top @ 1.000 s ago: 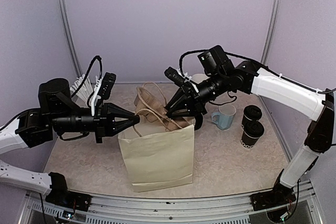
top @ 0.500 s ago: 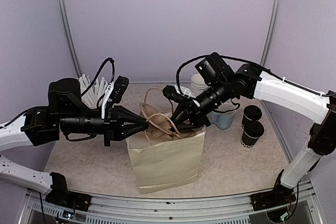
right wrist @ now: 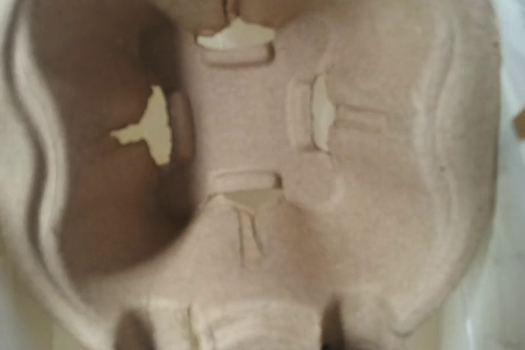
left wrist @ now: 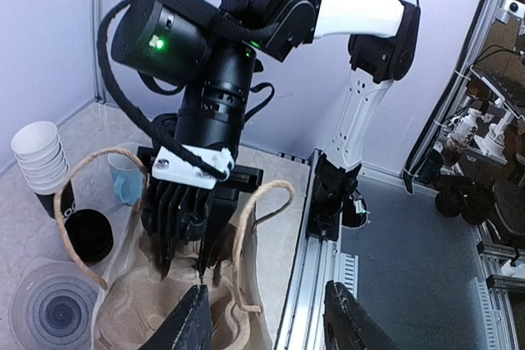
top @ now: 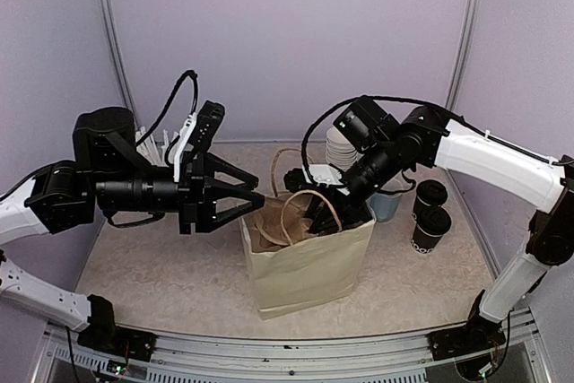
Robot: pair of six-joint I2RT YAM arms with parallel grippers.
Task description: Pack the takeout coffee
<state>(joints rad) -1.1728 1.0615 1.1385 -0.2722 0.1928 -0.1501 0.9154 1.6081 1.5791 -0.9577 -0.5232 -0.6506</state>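
Bag [top: 309, 266] is sliding right, left gripper [top: 254, 205] opening wide; right gripper [top: 327, 218], buried inside, cannot tell; coffee [top: 431, 195] is standing upright right of it.

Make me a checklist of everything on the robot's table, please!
Surface: speckled beige table; an open paper bag stands in the middle.
Job's things: far takeout coffee cup and near takeout coffee cup, lids on, stand right of the bag, not packed yet.
Clutter: blue mug, stack of white cups, white sticks, pulp carrier in the bag's mouth.
Grippers: left gripper, jaws open, at the bag's rim; right gripper dipped into the bag, jaws too hidden to judge.
Cables: left arm's black cable and right arm's black cable loop above the arms.
Surroundings: lilac walls.
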